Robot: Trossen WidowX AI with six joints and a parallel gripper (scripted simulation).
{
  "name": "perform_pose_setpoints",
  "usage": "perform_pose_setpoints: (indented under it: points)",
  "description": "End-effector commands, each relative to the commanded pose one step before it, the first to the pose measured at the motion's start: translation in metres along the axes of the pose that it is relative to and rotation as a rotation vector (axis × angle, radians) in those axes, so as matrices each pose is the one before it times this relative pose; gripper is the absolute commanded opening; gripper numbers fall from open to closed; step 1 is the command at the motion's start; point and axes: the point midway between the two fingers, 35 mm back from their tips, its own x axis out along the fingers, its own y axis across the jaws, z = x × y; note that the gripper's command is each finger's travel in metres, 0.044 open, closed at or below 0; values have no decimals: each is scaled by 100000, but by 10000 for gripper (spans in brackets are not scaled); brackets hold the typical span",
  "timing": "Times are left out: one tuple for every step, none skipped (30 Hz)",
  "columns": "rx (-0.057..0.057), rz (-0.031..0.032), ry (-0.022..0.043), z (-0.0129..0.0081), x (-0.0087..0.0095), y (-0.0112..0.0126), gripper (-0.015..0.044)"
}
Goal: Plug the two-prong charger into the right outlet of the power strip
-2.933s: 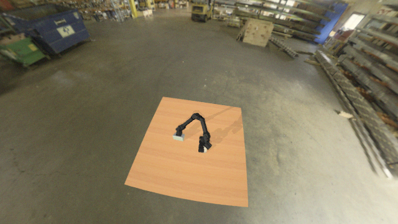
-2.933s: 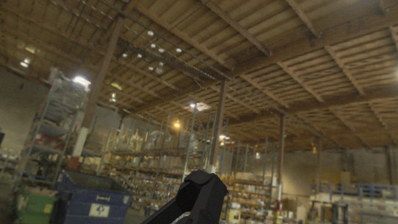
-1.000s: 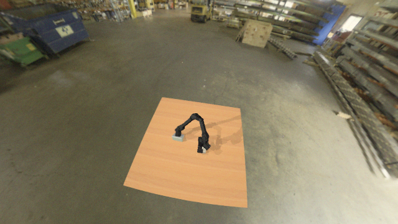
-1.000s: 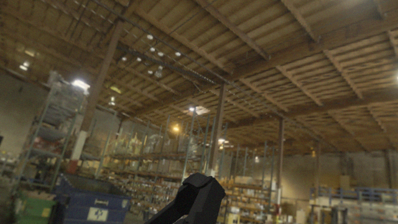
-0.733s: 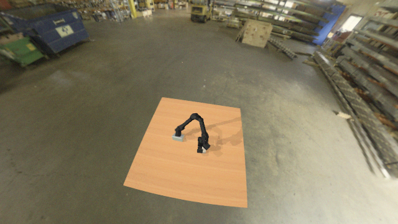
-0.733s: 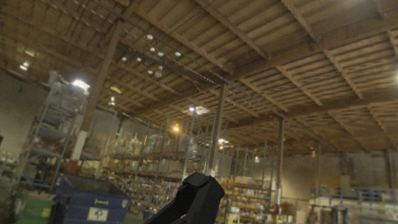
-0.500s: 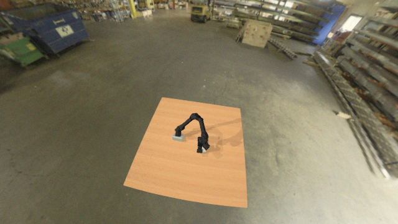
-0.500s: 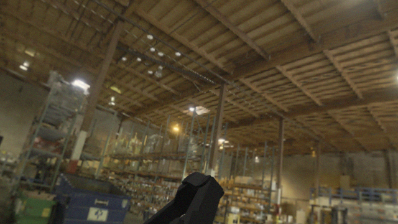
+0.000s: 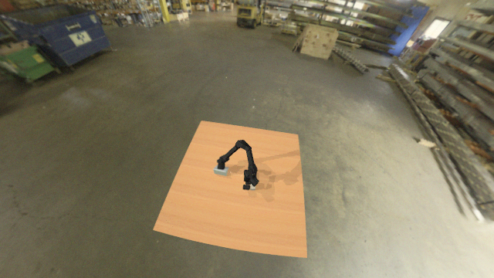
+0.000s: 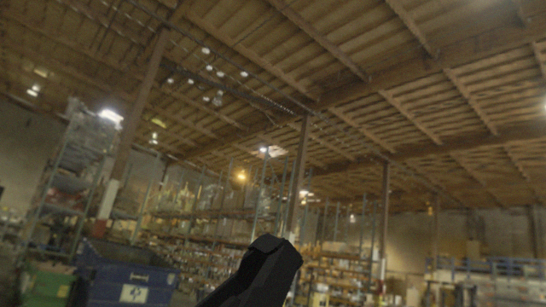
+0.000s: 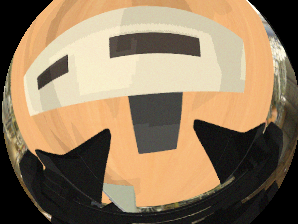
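In the wrist view the cream power strip (image 11: 87, 63) lies across the wooden board, with two dark outlets, a small one at the left (image 11: 52, 71) and a long one at the right (image 11: 154, 44). A dark grey charger (image 11: 156, 106) sits against the strip's near edge, below the right outlet. Its prongs are hidden. My gripper (image 11: 153, 128) (image 9: 247, 187) is open, with a black finger on either side of the charger and a gap of bare wood between each finger and it. In the top view the strip (image 9: 253, 188) is a small pale spot beside the gripper.
The arm stands on a grey base block (image 9: 221, 171) on an orange wooden board (image 9: 216, 220) laid on a warehouse floor. The exterior camera looks up at the roof and shows only a black arm link (image 10: 260, 273).
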Motion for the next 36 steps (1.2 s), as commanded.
perform_pose_setpoints:
  points:
    - [-371, -595, -294, -568, -104, -92, 440]
    - [3, -6, -1, -136, 8, -8, 440]
    - [3, -6, -1, -136, 8, -8, 440]
    - [3, -5, -1, -136, 9, -7, 440]
    - [3, -5, -1, -136, 9, -6, 440]
    - [3, -4, -1, -136, 9, -5, 440]
    - [3, -3, -1, -136, 10, -5, 440]
    - [3, -3, -1, -136, 10, -4, 440]
    - [2, -2, -1, -136, 10, -3, 440]
    - [2, -2, -1, -136, 11, -3, 440]
    - [2, -1, -1, -136, 11, -2, 440]
    - [2, -1, -1, -136, 11, -1, 440]
    - [2, 0, -1, -136, 12, -1, 440]
    - [2, 1, -1, -136, 12, 0, 440]
    - [2, 1, 0, -136, 13, 1, 440]
    - [1, 2, 0, -136, 13, 2, 440]
    - [1, 2, 0, -136, 13, 2, 440]
    - [1, 3, 0, -136, 14, 3, 440]
    - [1, 3, 0, -136, 14, 4, 440]
    - [1, 4, 0, -136, 14, 4, 440]
    - [1, 5, 0, -136, 15, 5, 440]
    - [1, 5, 0, -136, 15, 6, 440]
    - [0, 6, 0, -136, 15, 7, 440]
    - [0, 6, 0, -135, 16, 7, 440]
    - [0, 7, 0, -135, 16, 8, 440]
    - [0, 7, 0, -135, 17, 9, 440]
    - [0, 8, 0, -135, 17, 9, 440]
    - [0, 9, 0, -135, 17, 10, 440]
    - [-1, 9, 0, -135, 18, 11, 440]
    - [-1, 10, 0, -135, 18, 11, 440]
    - [-1, 10, 0, -135, 18, 12, 440]
    - [-1, 7, 0, -88, 12, 8, 440]
    - [295, 948, -1064, 430, -59, 4, 440]
    - [-671, 838, -4086, 162, -442, 4, 440]
    - [-1210, 1172, -6845, 284, -762, 5, 440]
    - [-1750, 1106, -8931, 405, -1031, 5, 440]
